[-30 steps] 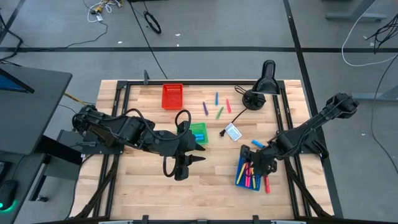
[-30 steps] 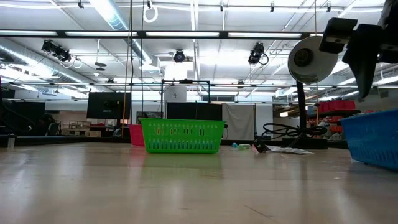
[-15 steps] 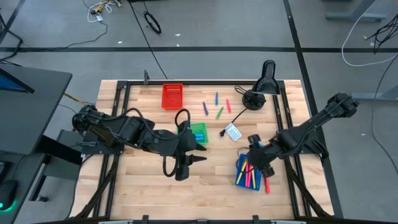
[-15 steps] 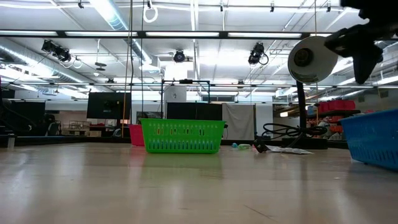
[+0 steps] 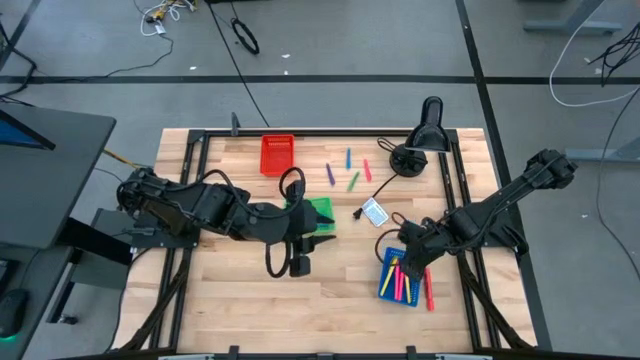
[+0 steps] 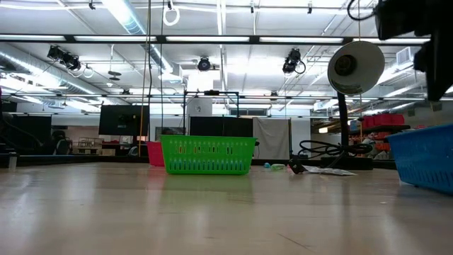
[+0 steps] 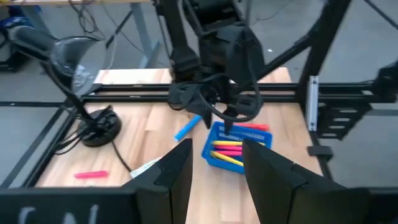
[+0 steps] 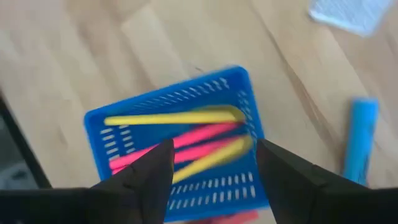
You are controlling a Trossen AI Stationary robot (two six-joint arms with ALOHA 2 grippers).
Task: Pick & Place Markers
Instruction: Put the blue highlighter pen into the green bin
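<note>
Several yellow and pink markers (image 8: 186,140) lie in the blue tray (image 5: 399,280) at the table's right front. My right gripper (image 8: 214,152) hangs open just above that tray, pointing steeply down, nothing between its fingers. A blue marker (image 8: 359,140) lies on the wood beside the tray, and a red one (image 5: 430,297) lies at the tray's right side. Purple (image 5: 330,174), blue (image 5: 348,158), green (image 5: 354,181) and red (image 5: 367,170) markers lie loose at the far middle. My left gripper (image 7: 216,155) is held open and empty above the table's middle, pointing toward the right arm.
A green tray (image 5: 320,208) sits partly under my left gripper and a red tray (image 5: 278,153) stands at the far left. A white-and-blue card (image 5: 375,212) lies mid-table. A black desk lamp (image 5: 420,140) stands at the far right. Black rails frame the tabletop.
My right gripper has risen a little above the blue tray and rolled far around at the wrist; in the low view it has climbed to the picture's top edge. My left gripper has turned slightly at the wrist and shifted a little toward the far side.
</note>
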